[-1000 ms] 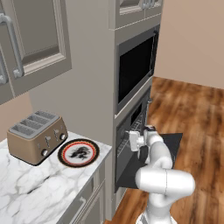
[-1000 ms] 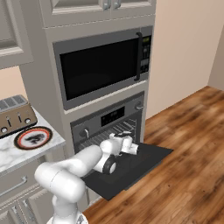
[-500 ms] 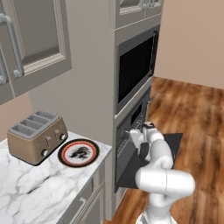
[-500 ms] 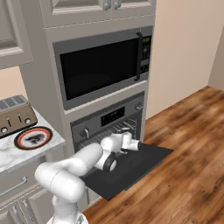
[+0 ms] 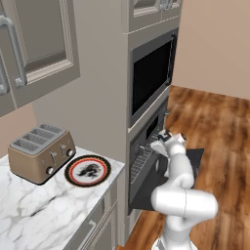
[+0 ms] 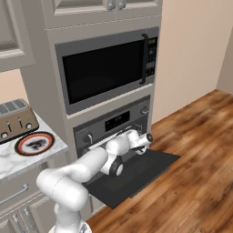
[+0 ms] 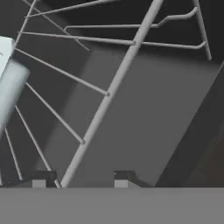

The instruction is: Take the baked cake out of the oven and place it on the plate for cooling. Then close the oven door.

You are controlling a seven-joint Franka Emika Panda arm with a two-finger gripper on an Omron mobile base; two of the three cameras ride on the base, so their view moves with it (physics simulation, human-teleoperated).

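The two-finger gripper (image 7: pixel 81 178), fingertips apart and empty, points into the dark grey built-in oven (image 6: pixel 116 125) among wire racks (image 7: pixel 109 94). The cake isn't identifiable; a pale tray edge (image 7: pixel 5 52) shows at ten o'clock. A soft, crumbly wedge likely wants light pinching across its sides.

Oven (image 6: pixel 116 123): matt dark grey front, metal look. Oven door (image 6: pixel 136 175): dark, smooth, faint sheen. Wire rack (image 7: pixel 109 87): thin pale metal rods, smooth. Microwave (image 6: pixel 107 70): glossy black window, brushed grey frame. Toaster (image 5: pixel 41 151): satin bronze metal. Plate (image 5: pixel 88 171): smooth glazed ceramic look. Countertop (image 5: pixel 34 215): polished white marble, grey veins. Floor (image 6: pixel 200 182): glossy wood planks. Robot arm (image 5: pixel 183 200): smooth white plastic.
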